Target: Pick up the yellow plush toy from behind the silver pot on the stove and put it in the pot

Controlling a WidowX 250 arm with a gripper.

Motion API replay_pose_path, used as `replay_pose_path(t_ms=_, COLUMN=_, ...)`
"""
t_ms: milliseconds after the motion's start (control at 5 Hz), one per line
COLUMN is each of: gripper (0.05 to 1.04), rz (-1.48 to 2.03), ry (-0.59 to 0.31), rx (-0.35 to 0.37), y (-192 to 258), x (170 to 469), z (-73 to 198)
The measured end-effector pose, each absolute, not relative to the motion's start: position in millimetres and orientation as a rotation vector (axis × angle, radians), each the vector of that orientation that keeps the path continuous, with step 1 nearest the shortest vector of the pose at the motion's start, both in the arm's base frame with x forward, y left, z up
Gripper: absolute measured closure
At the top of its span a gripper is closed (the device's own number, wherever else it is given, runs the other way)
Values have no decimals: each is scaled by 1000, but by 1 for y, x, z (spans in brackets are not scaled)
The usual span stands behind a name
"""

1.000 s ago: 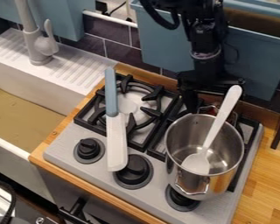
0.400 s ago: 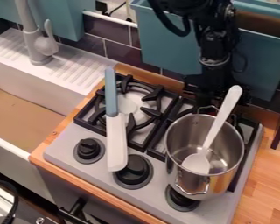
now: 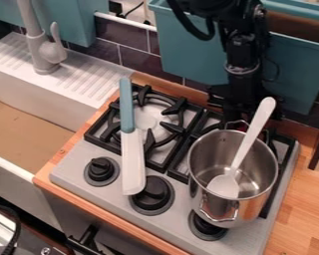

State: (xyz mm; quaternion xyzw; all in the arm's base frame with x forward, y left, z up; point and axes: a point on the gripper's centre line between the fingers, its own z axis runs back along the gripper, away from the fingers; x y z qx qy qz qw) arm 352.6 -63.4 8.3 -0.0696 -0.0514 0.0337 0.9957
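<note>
Spoon (image 3: 223,185) inside metal pot (image 3: 201,158)

"How's the light?"

"Moderate, with soft glints on the metal pot (image 3: 209,199) and a paler sheen on the far-left drainboard (image 3: 89,82)."

"Focus?"

"Slightly soft; the arm (image 3: 244,50) sinks into black."

By the single fixed camera, the stove (image 3: 179,211) is viewed from above its knob side, at a steep downward slant, facing the tiled wall (image 3: 139,57) behind it. Close range is noted: most of the frame's middle and lower right is taken up by the stove, its front edge slanted down toward the right. The sink (image 3: 39,107) is included left of it, the wooden counter (image 3: 305,199) right.
</note>
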Motion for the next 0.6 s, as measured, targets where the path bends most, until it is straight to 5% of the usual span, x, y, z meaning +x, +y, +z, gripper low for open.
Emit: replay_pose_path(t_ms=600, gripper=764, rz=157, ry=-79, rx=-114, y=-10, x=349, z=51)
